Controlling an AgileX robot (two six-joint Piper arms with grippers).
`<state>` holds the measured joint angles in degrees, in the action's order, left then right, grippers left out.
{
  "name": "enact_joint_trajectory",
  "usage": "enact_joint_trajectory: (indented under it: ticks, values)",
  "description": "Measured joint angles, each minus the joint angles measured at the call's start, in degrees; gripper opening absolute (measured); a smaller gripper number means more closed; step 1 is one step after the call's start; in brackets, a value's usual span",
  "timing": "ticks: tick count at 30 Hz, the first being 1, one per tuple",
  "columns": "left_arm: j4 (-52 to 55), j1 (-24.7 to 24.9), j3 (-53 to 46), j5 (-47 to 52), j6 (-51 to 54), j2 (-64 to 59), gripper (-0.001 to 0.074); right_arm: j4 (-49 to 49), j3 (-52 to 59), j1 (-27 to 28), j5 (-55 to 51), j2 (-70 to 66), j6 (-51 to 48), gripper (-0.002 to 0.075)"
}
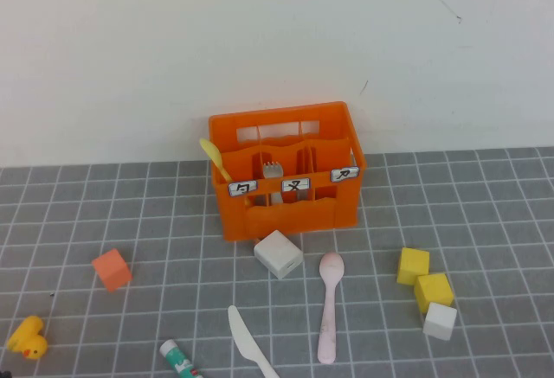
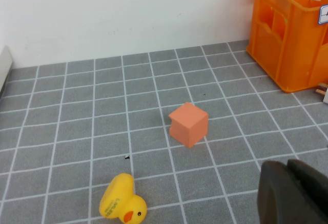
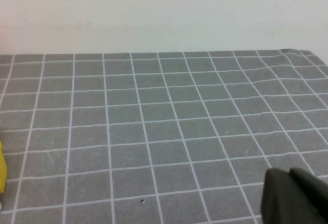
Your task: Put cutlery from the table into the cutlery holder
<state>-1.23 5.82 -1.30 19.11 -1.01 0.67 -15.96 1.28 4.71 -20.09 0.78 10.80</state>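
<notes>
1. High view, left side: a yellow duck (image 1: 28, 337) and an orange-pink cube (image 1: 112, 269) sit on the grey tiled table (image 1: 485, 196), well clear of the work; neither arm shows from above.
2. Left wrist view: the left gripper (image 2: 293, 193) hangs well above the table near the duck (image 2: 122, 206) and cube (image 2: 188, 124), its dark fingers pressed together and holding nothing.
3. Centre front: a glue stick (image 1: 179, 360) lies at the near edge, and beside it the white knife (image 1: 249, 343) lies flat, its handle running out of the picture.
4. Centre: the orange holder (image 1: 286, 170) stands upright by the wall, a small yellow spoon (image 1: 214, 158) already leaning in its left compartment and a fork (image 1: 273, 169) standing in the middle one. A white block (image 1: 278, 253) rests just in front of it.
5. Right of the block, the pink spoon (image 1: 328, 307) lies flat, bowl toward the holder, apart from everything else.
6. Right side: two yellow blocks (image 1: 424, 278) and a white block (image 1: 440, 320) cluster together.
7. Right wrist view: the right gripper (image 3: 297, 196) hovers over bare tiles, fingers closed and empty.
8. Judged from this, no pick has begun. The next move calls for opening one gripper and bringing it down over the spoon or knife, both thin and flat, so a low pinch is likely needed.
9. A plain white wall (image 1: 260, 41) backs the table.
</notes>
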Motion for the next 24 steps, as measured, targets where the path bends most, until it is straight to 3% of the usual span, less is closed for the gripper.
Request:
enact_joint_trajectory:
  ticks: [8,18,24]
  values:
    - [0.0,0.0,0.0,0.0,0.14,0.0,-0.0001,2.24,0.0,0.0,0.11,0.0,-1.34,-0.0003]
    - [0.0,0.0,0.0,0.0,0.14,0.0,-0.0001,12.03,0.0,-1.39,0.22,0.0,-19.08,-0.0003]
    - [0.0,0.0,0.0,0.0,0.14,0.0,-0.0001,13.9,0.0,-2.67,0.22,0.0,-21.78,-0.0003]
